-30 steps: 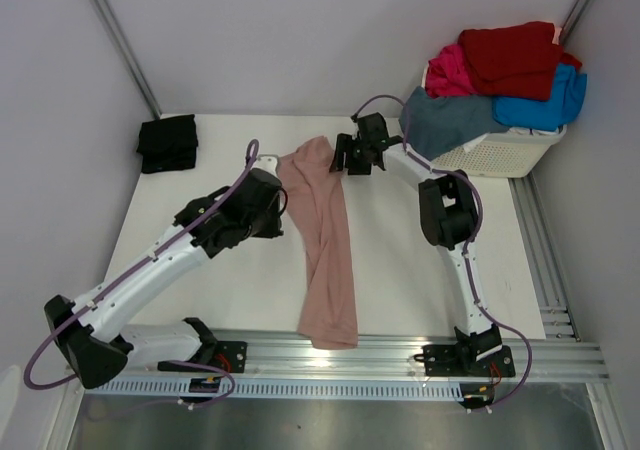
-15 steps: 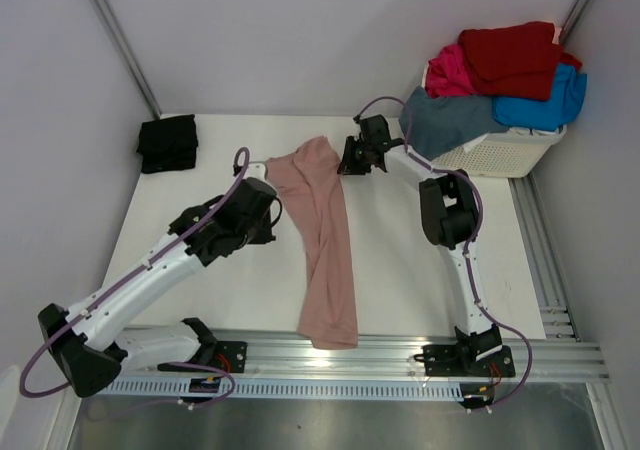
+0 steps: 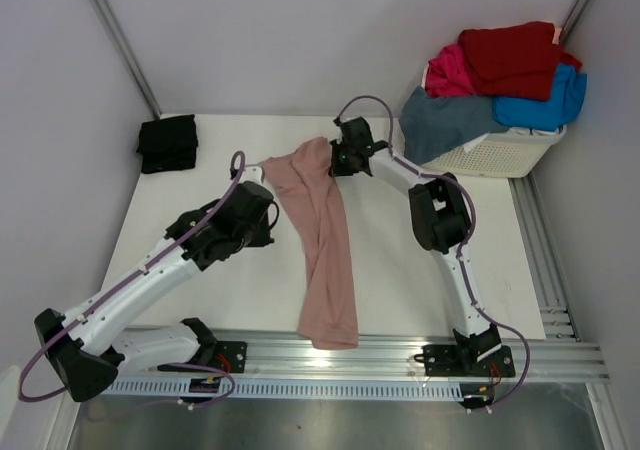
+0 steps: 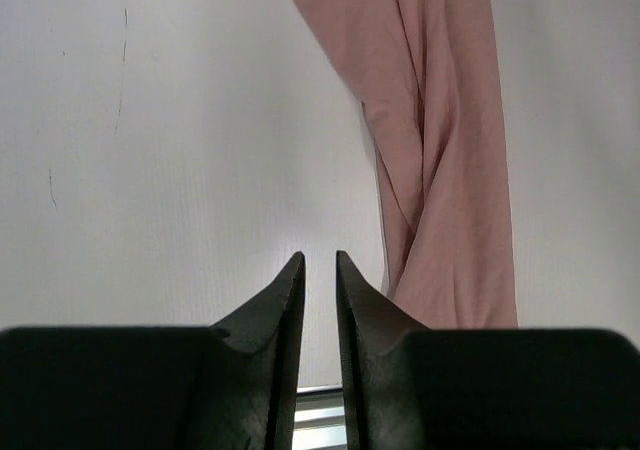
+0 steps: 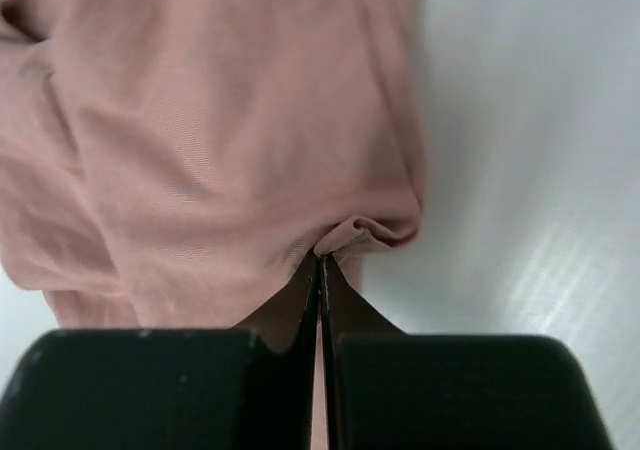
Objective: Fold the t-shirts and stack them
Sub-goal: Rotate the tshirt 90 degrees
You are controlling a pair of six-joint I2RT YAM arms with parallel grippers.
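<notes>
My left gripper point(image 4: 319, 262) hangs slightly parted and empty, backed off the pink t-shirt point(image 3: 325, 240), which lies lengthwise at centre. My right gripper point(image 5: 320, 267) has just snapped shut, pinching its far corner, so I can start spreading it.

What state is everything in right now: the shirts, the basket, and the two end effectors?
pink t-shirt: unfolded, lying as a long crumpled strip on the table, far edge pinched.
black t-shirt: folded, at the table's far left corner.
laundry basket: upright, overfilled with heaped t-shirts hanging over its rim.
left end effector: slightly open, empty.
right end effector: shut on the pink t-shirt.
</notes>
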